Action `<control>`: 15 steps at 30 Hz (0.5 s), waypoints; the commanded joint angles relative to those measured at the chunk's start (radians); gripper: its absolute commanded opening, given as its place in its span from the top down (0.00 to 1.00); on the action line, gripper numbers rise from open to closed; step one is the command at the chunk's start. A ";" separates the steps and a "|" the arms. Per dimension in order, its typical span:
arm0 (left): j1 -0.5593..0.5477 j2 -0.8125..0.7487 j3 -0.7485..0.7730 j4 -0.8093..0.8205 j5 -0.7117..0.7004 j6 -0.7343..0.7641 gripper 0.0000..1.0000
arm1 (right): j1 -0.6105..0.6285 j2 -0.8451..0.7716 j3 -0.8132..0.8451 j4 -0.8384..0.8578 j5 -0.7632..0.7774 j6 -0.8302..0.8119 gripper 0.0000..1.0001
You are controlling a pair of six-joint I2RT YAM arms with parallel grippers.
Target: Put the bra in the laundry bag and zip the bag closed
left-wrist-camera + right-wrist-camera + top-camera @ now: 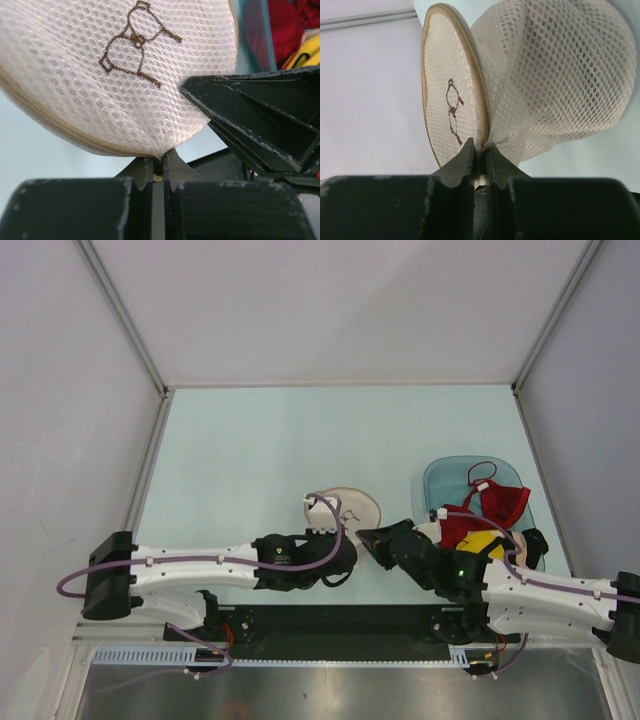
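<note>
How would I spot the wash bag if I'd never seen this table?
Look at the pale blue table, near its front edge, just left of the teal basket. The bag is the round cream mesh pouch with a zip rim and a small brown logo, and the left claw and right claw pinch its edge.

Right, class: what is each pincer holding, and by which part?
Both hold the laundry bag: left pincer on its zip rim, right pincer on the mesh beside the zip.
</note>
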 commanded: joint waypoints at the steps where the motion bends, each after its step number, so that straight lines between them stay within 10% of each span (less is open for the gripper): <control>1: 0.001 -0.089 -0.063 0.023 0.043 0.106 1.00 | -0.021 -0.030 0.053 -0.077 0.073 -0.058 0.99; 15: 0.050 -0.198 -0.178 0.200 0.149 0.221 0.76 | -0.015 -0.009 0.067 -0.026 0.033 -0.059 0.98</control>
